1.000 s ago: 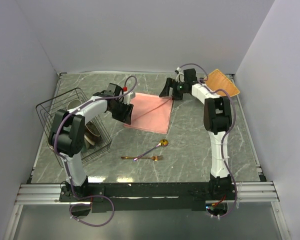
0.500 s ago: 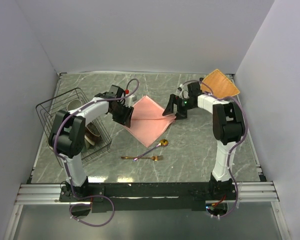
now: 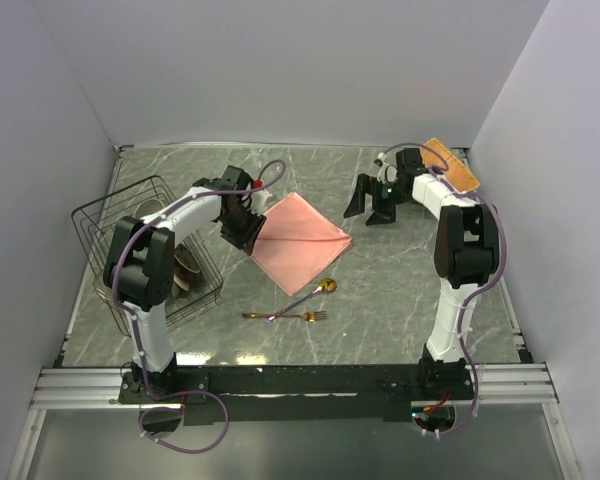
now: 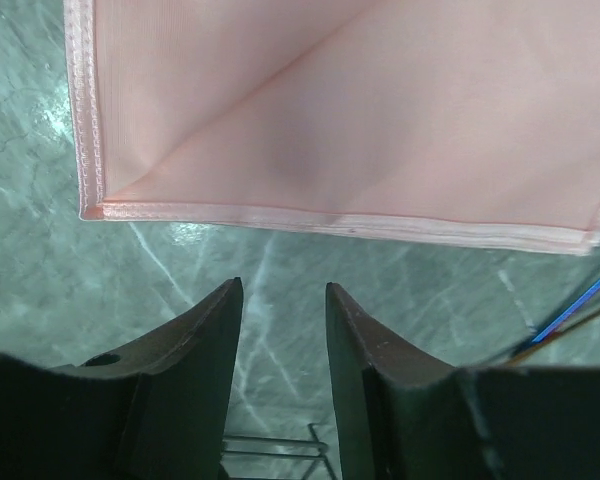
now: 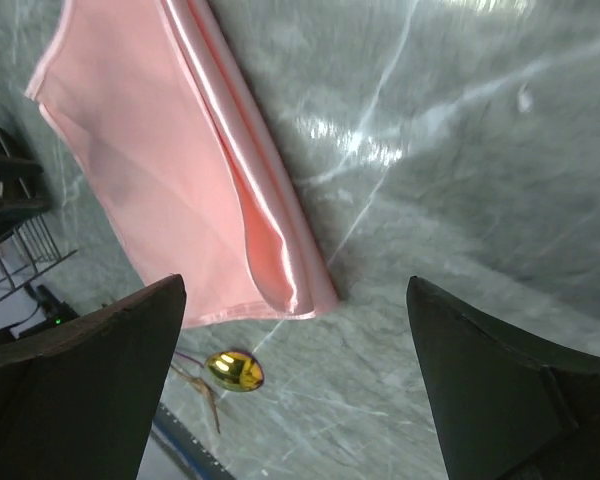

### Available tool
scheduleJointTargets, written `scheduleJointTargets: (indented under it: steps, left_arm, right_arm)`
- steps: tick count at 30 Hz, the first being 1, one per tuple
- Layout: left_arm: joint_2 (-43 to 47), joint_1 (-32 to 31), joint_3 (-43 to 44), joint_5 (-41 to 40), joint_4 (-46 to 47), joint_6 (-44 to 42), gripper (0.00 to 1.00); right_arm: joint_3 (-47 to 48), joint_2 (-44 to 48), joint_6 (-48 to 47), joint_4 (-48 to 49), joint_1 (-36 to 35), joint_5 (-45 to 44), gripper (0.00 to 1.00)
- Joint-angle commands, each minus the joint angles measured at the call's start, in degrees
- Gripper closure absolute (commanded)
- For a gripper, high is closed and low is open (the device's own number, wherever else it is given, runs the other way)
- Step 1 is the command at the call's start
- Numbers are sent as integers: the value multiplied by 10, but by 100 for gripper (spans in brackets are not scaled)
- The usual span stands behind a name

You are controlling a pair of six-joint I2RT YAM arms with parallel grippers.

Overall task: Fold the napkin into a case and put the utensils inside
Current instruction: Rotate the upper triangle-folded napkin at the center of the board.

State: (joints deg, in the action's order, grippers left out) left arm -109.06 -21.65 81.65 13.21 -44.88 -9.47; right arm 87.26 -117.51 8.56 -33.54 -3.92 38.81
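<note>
The salmon-pink napkin [image 3: 298, 243] lies on the table's middle, a diamond shape in the top view. It fills the top of the left wrist view [image 4: 360, 110] and the upper left of the right wrist view [image 5: 170, 170]. My left gripper [image 3: 246, 228] is open and empty at the napkin's left corner, fingers [image 4: 205, 340] just off its hem. My right gripper [image 3: 371, 207] is wide open and empty, right of the napkin and apart from it. The gold spoon [image 3: 324, 287] and gold fork [image 3: 305, 316] lie in front of the napkin; the spoon bowl [image 5: 235, 371] shows in the right wrist view.
A black wire rack [image 3: 145, 255] with crockery stands at the left, close behind the left arm. An orange-tan woven mat [image 3: 452, 166] lies at the back right corner, partly under the right arm. White walls enclose the table.
The right gripper carried the napkin's far right corner toward the front, turning the cloth, then let go and drew back to the right. The left gripper stayed at the left corner.
</note>
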Motion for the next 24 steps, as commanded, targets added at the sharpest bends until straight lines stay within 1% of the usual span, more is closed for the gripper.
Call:
scheduleJointTargets:
  steps: [1, 6, 13, 16, 17, 19, 21, 23, 24]
  left_arm:
    - [-38, -9, 20, -61, -28, -51, 56]
    - [-83, -16, 54, -63, -18, -70, 57]
    - [-156, -26, 127, -70, 8, -99, 58]
    - [-187, -26, 178, -58, 23, -105, 57]
    - [-194, -26, 206, -43, 34, -105, 55]
    - [-215, -28, 228, -29, 54, -99, 54]
    - [-231, -34, 269, -4, 62, -96, 52]
    - [-251, -44, 303, 7, 64, -93, 50]
    - [-256, -45, 307, 8, 72, -94, 49]
  right_arm:
    - [65, -10, -38, -25, -1, -17, 0]
    - [108, -24, -49, -40, 0, -15, 0]
    - [133, -39, -67, -65, 7, -1, 1]
    - [134, -46, -60, -62, 6, 6, 3]
    - [134, -48, -61, -62, 7, 7, 3]
    - [134, -50, -64, -64, 6, 2, 3]
    - [127, -48, -70, -65, 7, -6, 3]
    - [116, -44, -77, -67, 7, -14, 3]
    - [113, -42, -78, -67, 8, -21, 3]
